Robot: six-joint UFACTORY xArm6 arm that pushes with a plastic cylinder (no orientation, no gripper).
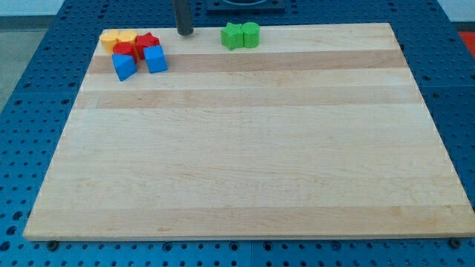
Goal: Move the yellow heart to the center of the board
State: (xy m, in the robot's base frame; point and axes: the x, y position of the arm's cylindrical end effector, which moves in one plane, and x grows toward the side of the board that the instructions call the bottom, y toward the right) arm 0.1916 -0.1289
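Note:
A cluster of blocks sits at the view's top left of the wooden board (245, 148). It holds two yellow blocks (118, 38) side by side at the back; which one is the heart I cannot tell. In front of them are a red block (125, 50) and a red star (148, 42). Below those lie a blue triangular block (124, 66) and a blue cube (156, 58). My tip (183, 33) rests near the board's top edge, right of the cluster and apart from it, left of the green blocks.
A green star (232, 35) and a green cylinder-like block (251, 34) touch each other near the top edge, right of my tip. A blue perforated table (30, 89) surrounds the board.

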